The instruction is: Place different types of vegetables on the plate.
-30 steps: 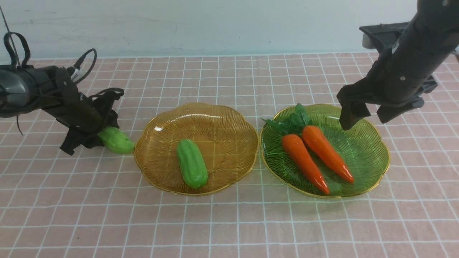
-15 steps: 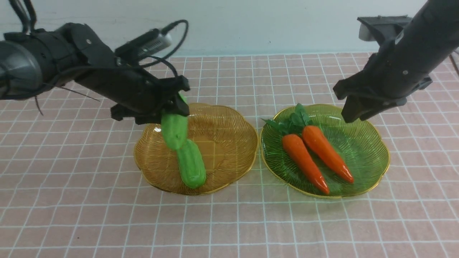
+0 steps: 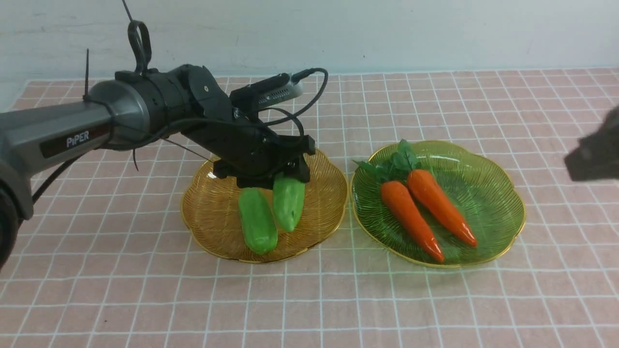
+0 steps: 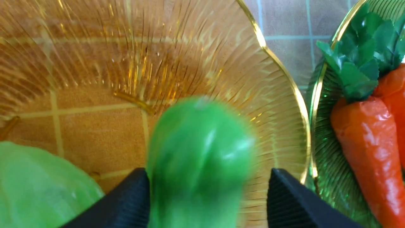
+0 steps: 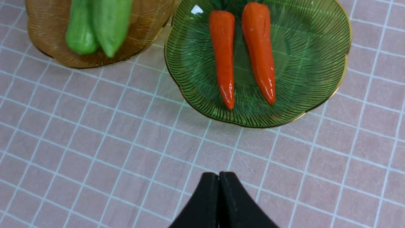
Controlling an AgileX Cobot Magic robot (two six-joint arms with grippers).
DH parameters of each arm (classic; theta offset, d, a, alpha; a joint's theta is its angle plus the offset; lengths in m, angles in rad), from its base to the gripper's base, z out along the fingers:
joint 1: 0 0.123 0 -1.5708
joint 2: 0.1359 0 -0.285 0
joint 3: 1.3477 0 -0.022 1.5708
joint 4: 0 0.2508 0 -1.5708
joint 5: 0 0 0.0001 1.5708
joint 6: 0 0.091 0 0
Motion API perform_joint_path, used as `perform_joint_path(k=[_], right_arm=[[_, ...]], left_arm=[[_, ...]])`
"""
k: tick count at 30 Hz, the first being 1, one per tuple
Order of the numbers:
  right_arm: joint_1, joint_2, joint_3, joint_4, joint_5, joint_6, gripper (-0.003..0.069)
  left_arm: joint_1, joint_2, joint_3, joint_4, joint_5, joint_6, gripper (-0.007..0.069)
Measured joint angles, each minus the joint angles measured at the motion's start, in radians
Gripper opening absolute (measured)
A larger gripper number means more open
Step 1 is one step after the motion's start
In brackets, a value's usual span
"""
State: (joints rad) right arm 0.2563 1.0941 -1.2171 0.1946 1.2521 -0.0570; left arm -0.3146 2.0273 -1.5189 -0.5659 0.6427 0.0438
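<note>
My left gripper (image 3: 272,180) hovers over the amber plate (image 3: 213,193). Its jaws stand open around a green cucumber (image 3: 288,203): in the left wrist view (image 4: 207,177) one finger touches the cucumber (image 4: 199,158) and the other finger (image 4: 284,196) stands apart from it. The cucumber hangs tip-down onto the plate beside the second cucumber (image 3: 257,221), which lies there. Two orange carrots (image 3: 411,220) (image 3: 440,205) lie side by side on the green plate (image 3: 493,193). My right gripper (image 5: 219,174) is shut and empty, pulled back at the right edge of the front view (image 3: 592,154).
Both plates sit close together on a pink checked tablecloth (image 3: 145,299). A white wall runs along the table's far edge. My left arm (image 3: 72,130) stretches in from the left above the cloth.
My left gripper carried the cucumber from beside the amber plate over it, lowered it next to the other cucumber and opened. My right arm withdrew from the green plate to the right edge.
</note>
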Motion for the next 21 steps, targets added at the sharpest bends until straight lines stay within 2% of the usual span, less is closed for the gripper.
perform_joint_path(k=[4, 10, 13, 15, 16, 17, 18, 20, 21], right_arm=[[0.0, -0.21, 0.115, 0.0, 0.001, 0.0, -0.0016], [0.0, -0.493, 0.306, 0.0, -0.053, -0.012, -0.0016], [0.0, -0.676, 0.453, 0.0, -0.224, -0.027, -0.0016], [0.0, -0.869, 0.644, 0.0, -0.484, -0.046, -0.0016], [0.0, -0.894, 0.676, 0.0, -0.549, -0.046, -0.0016], [0.0, -0.908, 0.695, 0.001, -0.564, -0.046, -0.0016], [0.0, -0.938, 0.745, 0.001, -0.66, -0.049, -0.0016], [0.0, -0.952, 0.783, 0.001, -0.72, -0.049, -0.0016], [0.0, -0.954, 0.82, 0.002, -0.786, -0.05, -0.0016]], left_arm=[[0.0, 0.0, -0.019, 0.0, 0.0, 0.001, 0.047], [0.0, 0.0, -0.061, 0.0, 0.013, 0.035, 0.0461], [0.0, 0.0, -0.113, 0.0, 0.057, 0.083, 0.0404], [0.0, 0.0, -0.155, 0.0, 0.103, 0.103, 0.0309], [0.0, 0.0, -0.164, 0.0, 0.116, 0.106, 0.0268], [0.0, 0.0, -0.164, 0.0, 0.116, 0.106, 0.0268], [0.0, 0.0, -0.173, 0.0, 0.128, 0.107, 0.0197], [0.0, 0.0, -0.176, 0.0, 0.136, 0.11, 0.0153], [0.0, 0.0, -0.176, 0.0, 0.14, 0.118, 0.01]])
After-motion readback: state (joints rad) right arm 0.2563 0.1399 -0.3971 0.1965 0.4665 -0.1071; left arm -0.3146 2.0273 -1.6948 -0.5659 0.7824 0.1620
